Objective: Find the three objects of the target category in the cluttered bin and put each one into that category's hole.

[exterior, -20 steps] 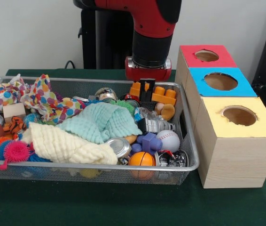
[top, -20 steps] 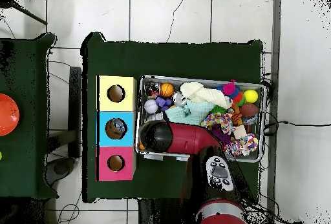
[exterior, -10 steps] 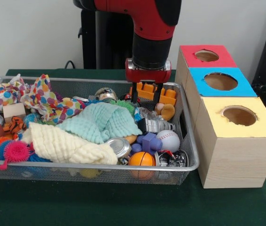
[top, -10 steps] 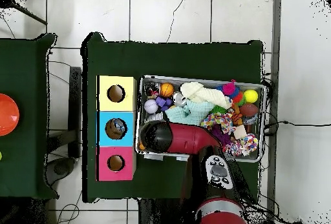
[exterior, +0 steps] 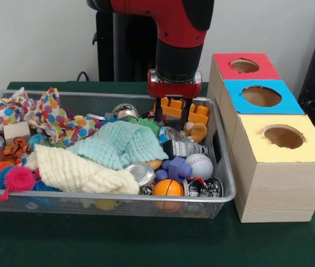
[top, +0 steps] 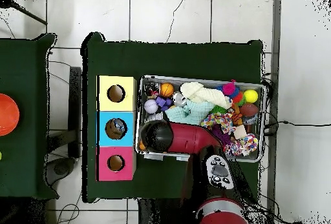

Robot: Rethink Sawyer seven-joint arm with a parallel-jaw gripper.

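From overhead the red arm (top: 184, 137) hides the claw (exterior: 174, 115) completely. In the front view it's wide open over an orange block (exterior: 174, 107) in the wire bin's (exterior: 224, 183) far right corner. Three holed boxes (exterior: 261, 95) sit tight beside the bin on the green counter (exterior: 146, 245), white wall behind

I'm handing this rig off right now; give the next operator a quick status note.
Pincer: wide open over the orange block in the bin's far right corner.
Boxes: red, blue and yellow stand in a row right of the bin; overhead, something sits in the blue hole.
Done: one block grasped.
Left: grasp it, drop it in its hole, then search the clutter for the rest.
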